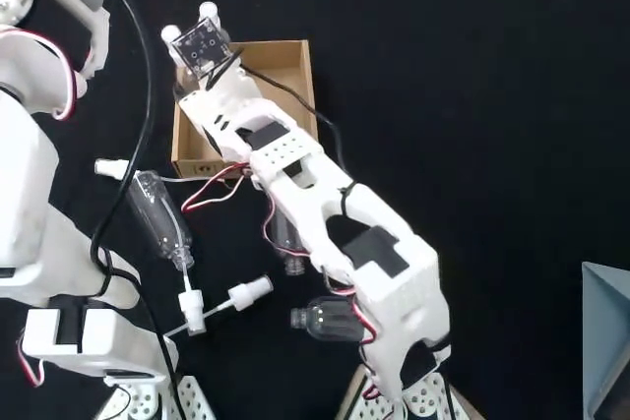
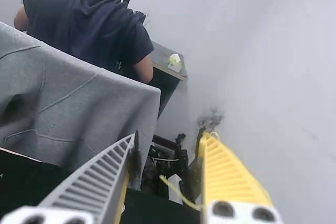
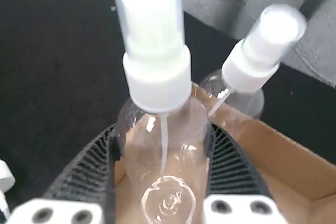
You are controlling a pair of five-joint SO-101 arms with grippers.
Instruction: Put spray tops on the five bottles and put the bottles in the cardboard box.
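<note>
Nearest, at about 6 o'clock on the table, an uncapped bottle [image 1: 325, 320] lies on its side, with a loose spray top [image 1: 246, 291] at its 10 o'clock. Farther off, toward 11 o'clock, the right gripper [image 3: 163, 145] has its fingers clamped on a capped bottle [image 3: 160, 103] at the cardboard box [image 3: 273, 145], a second capped bottle [image 3: 262, 40] just beside it. At the far 10 o'clock edge, the left gripper [image 2: 168, 140] is raised off the table, fingers apart and holding nothing.
</note>
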